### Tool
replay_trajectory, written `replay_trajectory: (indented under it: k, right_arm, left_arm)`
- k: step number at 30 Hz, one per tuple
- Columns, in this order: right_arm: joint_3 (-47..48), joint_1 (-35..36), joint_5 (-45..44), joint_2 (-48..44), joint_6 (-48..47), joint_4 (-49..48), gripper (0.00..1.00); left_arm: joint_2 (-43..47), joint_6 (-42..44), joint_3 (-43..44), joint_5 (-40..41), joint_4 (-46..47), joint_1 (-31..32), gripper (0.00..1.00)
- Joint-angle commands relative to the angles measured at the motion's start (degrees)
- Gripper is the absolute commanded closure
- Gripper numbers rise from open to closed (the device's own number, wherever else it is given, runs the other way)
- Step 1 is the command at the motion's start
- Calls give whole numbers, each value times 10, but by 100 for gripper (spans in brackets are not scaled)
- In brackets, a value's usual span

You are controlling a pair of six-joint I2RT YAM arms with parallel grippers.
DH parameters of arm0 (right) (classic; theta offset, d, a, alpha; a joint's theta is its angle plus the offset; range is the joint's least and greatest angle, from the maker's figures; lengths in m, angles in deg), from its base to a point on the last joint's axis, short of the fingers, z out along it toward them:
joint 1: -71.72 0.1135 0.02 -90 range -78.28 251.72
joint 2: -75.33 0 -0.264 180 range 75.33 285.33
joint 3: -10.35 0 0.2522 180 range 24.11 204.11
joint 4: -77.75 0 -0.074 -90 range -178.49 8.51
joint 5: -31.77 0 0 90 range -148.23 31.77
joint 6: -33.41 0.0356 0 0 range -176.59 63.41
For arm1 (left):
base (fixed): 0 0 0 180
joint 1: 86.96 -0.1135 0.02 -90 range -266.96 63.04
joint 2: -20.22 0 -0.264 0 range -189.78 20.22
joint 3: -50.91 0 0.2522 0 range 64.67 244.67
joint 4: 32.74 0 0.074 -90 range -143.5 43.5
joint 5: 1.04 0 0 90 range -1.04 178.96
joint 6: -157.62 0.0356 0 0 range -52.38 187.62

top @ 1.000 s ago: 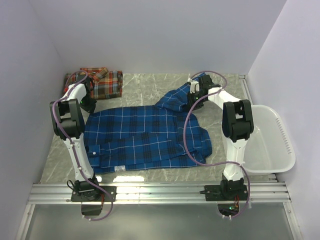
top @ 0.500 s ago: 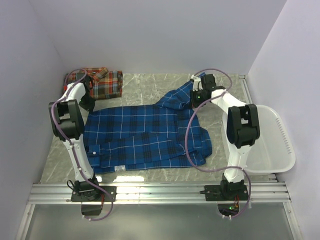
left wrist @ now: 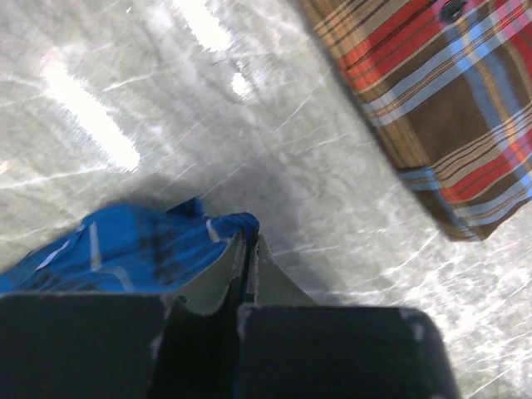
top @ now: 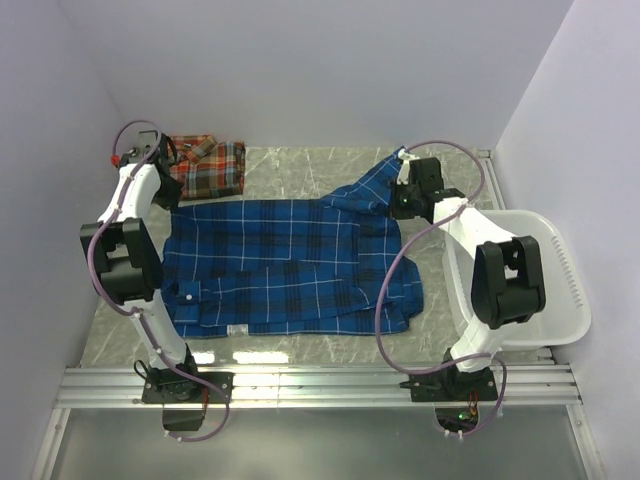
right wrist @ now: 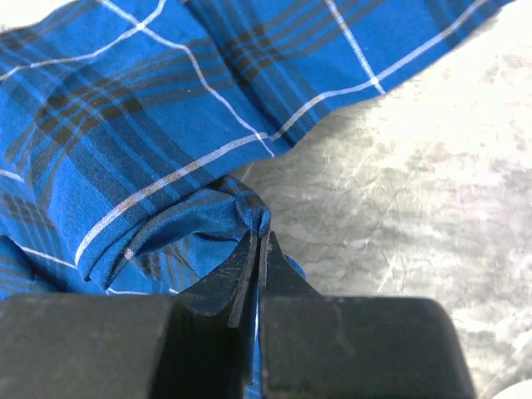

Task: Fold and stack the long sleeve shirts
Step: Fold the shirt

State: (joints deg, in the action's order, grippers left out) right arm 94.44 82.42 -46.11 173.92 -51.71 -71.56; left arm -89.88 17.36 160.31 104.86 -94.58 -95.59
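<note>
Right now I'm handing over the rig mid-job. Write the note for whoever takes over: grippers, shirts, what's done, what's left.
Left gripper: shut, pinching the far left edge of the blue shirt.
Right gripper: shut, pinching a fold at the far right of the same shirt.
The blue shirt is spread across the middle of the table, one sleeve folded in.
The red shirt lies folded at the far left corner.
Done: red shirt folded.
Left: finish folding the blue shirt, then stack the two.
</note>
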Motion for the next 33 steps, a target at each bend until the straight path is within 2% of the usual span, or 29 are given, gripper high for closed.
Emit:
replay_trajectory:
  k: [1, 11, 19, 26, 33]
  right_arm:
    - [-30, 5, -47, -47, 19, -30, 100]
    - [-109, 56, -73, -106, 51, -29, 100]
    - [-176, 64, -111, -155, 92, -18, 100]
    - [-201, 64, -120, -161, 113, -8, 99]
    - [-220, 64, -103, -155, 138, 6, 91]
  left_arm:
    - [44, 7, -28, 25, 11, -3, 99]
    - [102, 9, -135, 21, 37, -3, 99]
    - [166, 15, -209, 37, 60, -3, 100]
    - [218, -6, -317, 44, 109, -14, 99]
    - [227, -18, -377, 34, 127, -34, 99]
